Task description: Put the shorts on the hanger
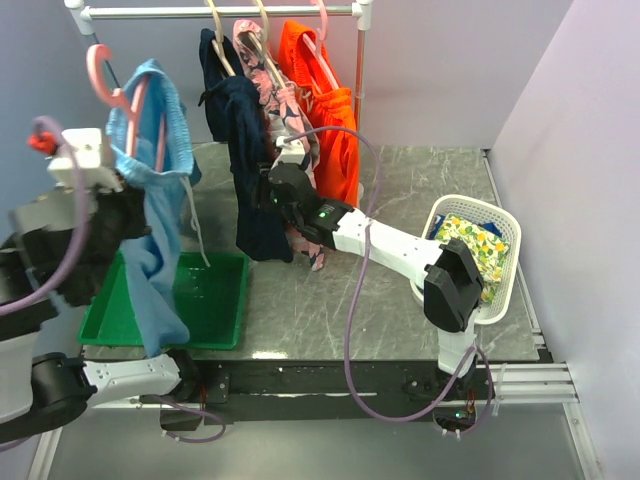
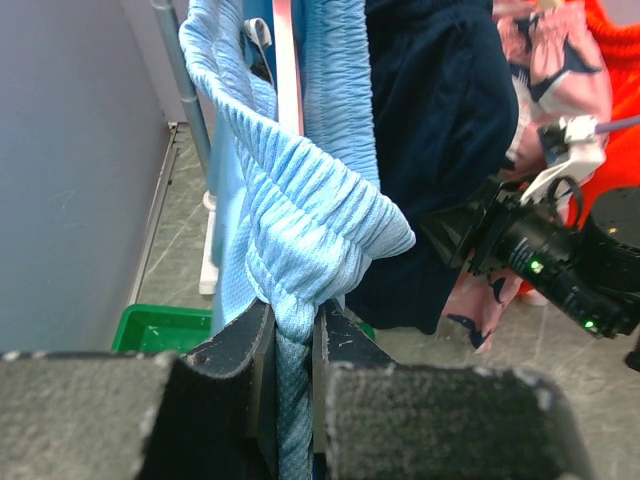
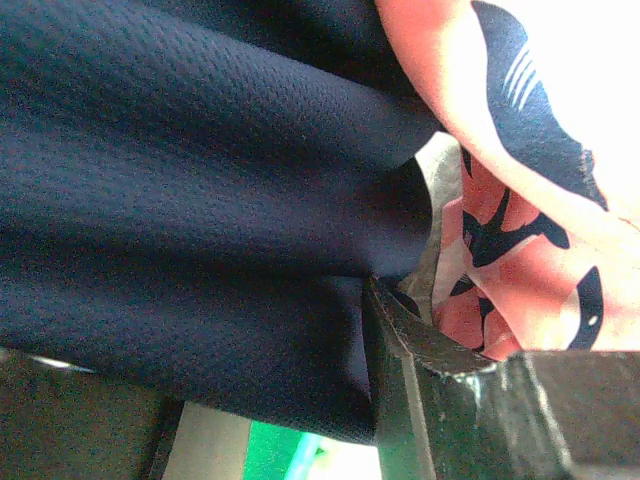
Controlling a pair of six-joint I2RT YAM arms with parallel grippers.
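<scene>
The light blue shorts (image 1: pixel 155 200) hang over the thin pink hanger (image 1: pixel 105 80), held up at the far left above the green tray. My left gripper (image 1: pixel 118 195) is shut on a bunched fold of the shorts (image 2: pixel 300 220); the cloth runs down between its jaws (image 2: pixel 293 345). The hanger's pink bar (image 2: pixel 288 70) shows inside the waistband. My right gripper (image 1: pixel 275 188) is pushed against the hanging navy shorts (image 1: pixel 245 150). In the right wrist view both fingers show, with navy cloth (image 3: pixel 200 200) lying against one and partly hiding the other.
A clothes rail (image 1: pixel 220 12) at the back bears navy shorts, a pink patterned garment (image 1: pixel 305 140) and orange shorts (image 1: pixel 335 130). A green tray (image 1: pixel 215 300) lies at the front left. A white basket (image 1: pixel 500 225) with floral clothing (image 1: pixel 470 245) stands at the right.
</scene>
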